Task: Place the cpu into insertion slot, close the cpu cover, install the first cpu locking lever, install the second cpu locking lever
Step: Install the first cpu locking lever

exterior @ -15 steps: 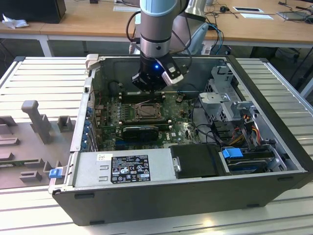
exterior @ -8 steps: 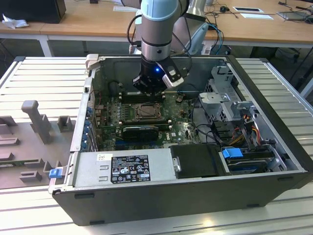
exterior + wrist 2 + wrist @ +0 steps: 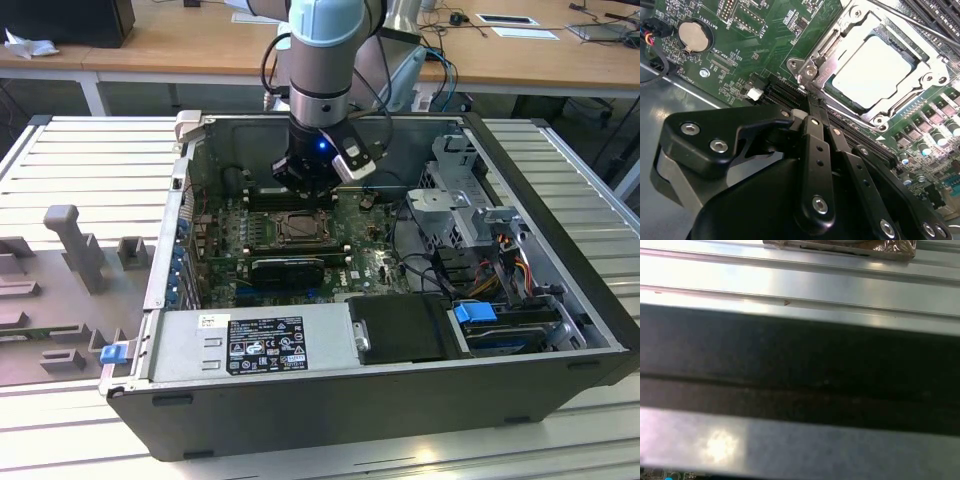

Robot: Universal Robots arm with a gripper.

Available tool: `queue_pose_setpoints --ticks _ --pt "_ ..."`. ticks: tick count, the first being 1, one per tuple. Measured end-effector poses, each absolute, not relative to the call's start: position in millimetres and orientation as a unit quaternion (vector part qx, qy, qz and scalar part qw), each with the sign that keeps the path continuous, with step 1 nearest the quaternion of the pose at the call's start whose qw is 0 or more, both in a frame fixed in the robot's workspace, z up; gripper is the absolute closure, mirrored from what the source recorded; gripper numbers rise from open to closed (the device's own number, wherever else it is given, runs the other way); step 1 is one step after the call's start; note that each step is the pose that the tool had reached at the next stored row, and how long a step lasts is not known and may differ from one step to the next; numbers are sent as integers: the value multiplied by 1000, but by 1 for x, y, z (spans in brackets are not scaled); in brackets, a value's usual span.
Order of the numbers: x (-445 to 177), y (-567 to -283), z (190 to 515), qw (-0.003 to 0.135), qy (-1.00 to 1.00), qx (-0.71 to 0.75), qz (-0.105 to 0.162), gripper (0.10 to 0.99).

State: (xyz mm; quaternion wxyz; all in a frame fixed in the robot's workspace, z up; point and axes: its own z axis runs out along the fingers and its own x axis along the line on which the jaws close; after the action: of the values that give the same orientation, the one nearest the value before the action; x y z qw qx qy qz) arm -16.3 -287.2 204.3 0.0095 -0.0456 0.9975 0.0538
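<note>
In the second wrist view your gripper (image 3: 812,102) has its two black fingers drawn together to one narrow tip with nothing between them, and this tip is at the corner of the cpu cover (image 3: 935,67), at or very near the lever hinge there; I cannot tell if it really touches. The cpu (image 3: 874,70) lies already in the insertion slot (image 3: 832,94), pale and flat, and the cover frame is down around it. The risk, as I judge it, is a slip: if the tip slides off the thin lever, it can scratch the green circuit board (image 3: 765,35) beside the slot, or hit the long black card slot just next to the cover. A push at a slant could also shift the cover on the chip. Farther from the slot, the board sits inside an open computer case (image 3: 560,330) with a power supply (image 3: 265,342) and loose cables (image 3: 500,275). The case lies on a ribbed metal table (image 3: 90,150), and beyond it stands a wooden desk (image 3: 180,45).
</note>
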Motion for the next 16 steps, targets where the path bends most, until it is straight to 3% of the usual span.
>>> queue_pose_setpoints --ticks 16 --pt "-16 -288 204 9 998 -46 49 980"
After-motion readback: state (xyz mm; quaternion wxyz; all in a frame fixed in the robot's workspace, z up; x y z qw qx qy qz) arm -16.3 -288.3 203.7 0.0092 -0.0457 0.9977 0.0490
